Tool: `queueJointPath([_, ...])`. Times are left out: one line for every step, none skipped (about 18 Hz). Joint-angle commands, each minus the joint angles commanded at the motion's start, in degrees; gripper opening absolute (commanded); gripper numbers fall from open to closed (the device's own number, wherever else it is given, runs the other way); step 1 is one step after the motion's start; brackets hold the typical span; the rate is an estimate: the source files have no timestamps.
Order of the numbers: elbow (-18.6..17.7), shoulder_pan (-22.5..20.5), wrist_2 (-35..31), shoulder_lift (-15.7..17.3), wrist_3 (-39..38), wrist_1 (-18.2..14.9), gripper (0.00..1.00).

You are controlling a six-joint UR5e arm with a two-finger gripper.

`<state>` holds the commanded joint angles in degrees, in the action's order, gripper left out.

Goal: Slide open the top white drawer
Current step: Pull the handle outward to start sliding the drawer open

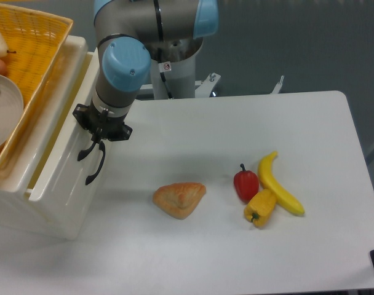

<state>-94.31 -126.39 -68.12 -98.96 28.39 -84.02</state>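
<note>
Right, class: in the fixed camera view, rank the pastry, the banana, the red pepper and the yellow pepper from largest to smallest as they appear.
1. Banana, the longest, though slim.
2. Pastry, close to the banana; it covers a broader patch, so these two could swap.
3. Yellow pepper and red pepper look about alike; I would not rank them.

one fixed view | high front, angled down | table mid-range

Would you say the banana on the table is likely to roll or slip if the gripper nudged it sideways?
The banana lies flat on its curved side, so it would probably pivot or slide rather than roll. Its skin and the white table both look smooth, so expect little grip. It seems to touch the yellow pepper, which would likely shift with it.
</note>
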Motion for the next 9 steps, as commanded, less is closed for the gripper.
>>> queueJointPath([0.0, -0.17, 0.0, 0.0, 0.0, 0.0, 0.15])
queueJointPath([0.0, -0.35, 0.0, -0.09, 0.0, 0.0, 0.15])
queueJointPath([0.09, -0.44, 0.0, -0.09, 0.09, 0.0, 0.15])
queueJointPath([0.09, -0.7, 0.0, -0.09, 0.09, 0.0, 0.15])
queueJointPath([0.17, -1.05, 0.0, -0.09, 0.09, 0.0, 0.15])
queueJointPath([0.35, -1.23, 0.0, -0.09, 0.18, 0.0, 0.15])
queueJointPath([0.53, -1.32, 0.0, -0.09, 0.18, -0.09, 0.15])
queueJointPath([0.53, -1.67, 0.09, 0.0, 0.18, -0.09, 0.15])
queueJointPath([0.7, -1.76, 0.09, 0.09, 0.18, -0.09, 0.15])
